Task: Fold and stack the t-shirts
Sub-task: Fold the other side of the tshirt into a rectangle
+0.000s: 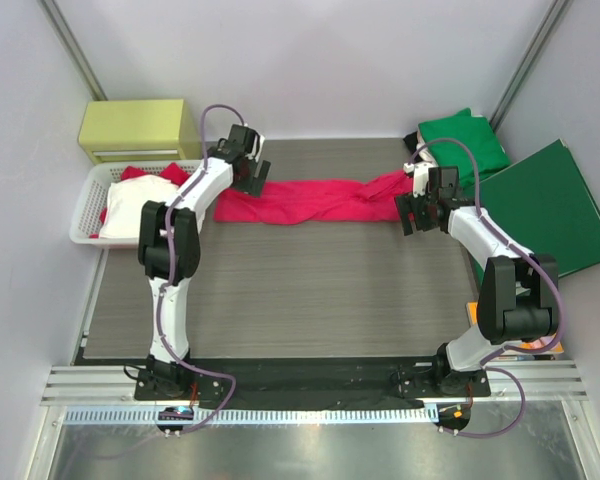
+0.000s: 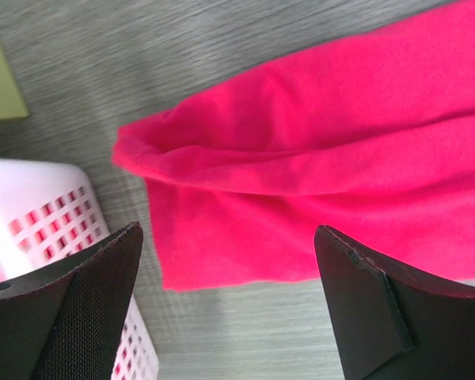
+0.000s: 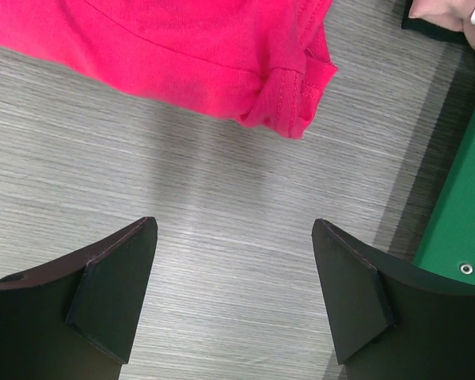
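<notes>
Seen from above, the pinkish-red t-shirt (image 1: 310, 200) is lying bunched in a strip across the far part of the table (image 1: 310, 300), with the left gripper (image 1: 254, 180) hanging open over its left end by the white basket (image 1: 83, 215) and the right gripper (image 1: 420, 212) hanging open at its right end, near the green t-shirt (image 1: 465, 140) and dark-green folder (image 1: 550, 205). In the left wrist view the spread fingers (image 2: 71, 309) are straddling a shirt corner, and the basket is crowding the left finger, risking a snag. In the right wrist view the open fingers are hovering over bare table just near of the rolled hem, so closing there is likely catching nothing.
</notes>
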You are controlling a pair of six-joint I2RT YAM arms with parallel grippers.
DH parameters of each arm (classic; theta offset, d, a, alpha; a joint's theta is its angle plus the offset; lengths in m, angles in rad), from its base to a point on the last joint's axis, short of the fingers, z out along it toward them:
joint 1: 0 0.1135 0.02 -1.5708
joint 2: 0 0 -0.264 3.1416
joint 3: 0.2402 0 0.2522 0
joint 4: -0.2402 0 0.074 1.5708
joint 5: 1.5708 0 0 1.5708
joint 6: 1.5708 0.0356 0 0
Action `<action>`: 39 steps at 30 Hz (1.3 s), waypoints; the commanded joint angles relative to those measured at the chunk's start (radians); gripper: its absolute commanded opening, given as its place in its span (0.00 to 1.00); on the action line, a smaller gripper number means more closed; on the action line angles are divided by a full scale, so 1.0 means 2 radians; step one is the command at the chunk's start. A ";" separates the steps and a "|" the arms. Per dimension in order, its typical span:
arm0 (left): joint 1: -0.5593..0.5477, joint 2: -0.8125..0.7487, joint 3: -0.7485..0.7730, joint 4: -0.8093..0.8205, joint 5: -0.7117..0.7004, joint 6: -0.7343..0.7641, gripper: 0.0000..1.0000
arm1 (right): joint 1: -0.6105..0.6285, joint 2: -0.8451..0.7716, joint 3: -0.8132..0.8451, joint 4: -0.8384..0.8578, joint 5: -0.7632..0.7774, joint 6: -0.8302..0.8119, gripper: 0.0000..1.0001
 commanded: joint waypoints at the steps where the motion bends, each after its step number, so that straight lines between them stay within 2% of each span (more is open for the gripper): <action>1: -0.003 0.034 0.048 -0.027 0.015 -0.010 0.89 | 0.001 -0.008 -0.002 0.024 0.007 -0.005 0.85; 11: -0.004 0.129 0.158 -0.095 -0.033 -0.008 0.89 | 0.000 -0.011 -0.004 0.027 0.007 -0.007 0.85; 19: -0.004 0.126 0.141 -0.022 -0.104 0.029 0.90 | -0.001 -0.005 -0.012 0.027 -0.001 -0.010 0.85; 24: -0.003 0.115 0.125 0.014 -0.172 0.062 0.91 | 0.001 -0.020 -0.023 0.050 0.034 -0.007 0.84; 29: 0.000 0.095 0.091 0.029 -0.167 0.069 0.91 | 0.000 -0.051 -0.028 0.064 0.028 -0.002 0.85; 33: 0.000 0.089 0.080 0.028 -0.162 0.063 0.91 | 0.001 -0.036 0.005 0.035 0.000 0.012 0.84; 39: 0.001 0.074 0.075 0.020 -0.144 0.055 0.92 | 0.001 0.070 0.120 -0.017 -0.022 0.035 0.84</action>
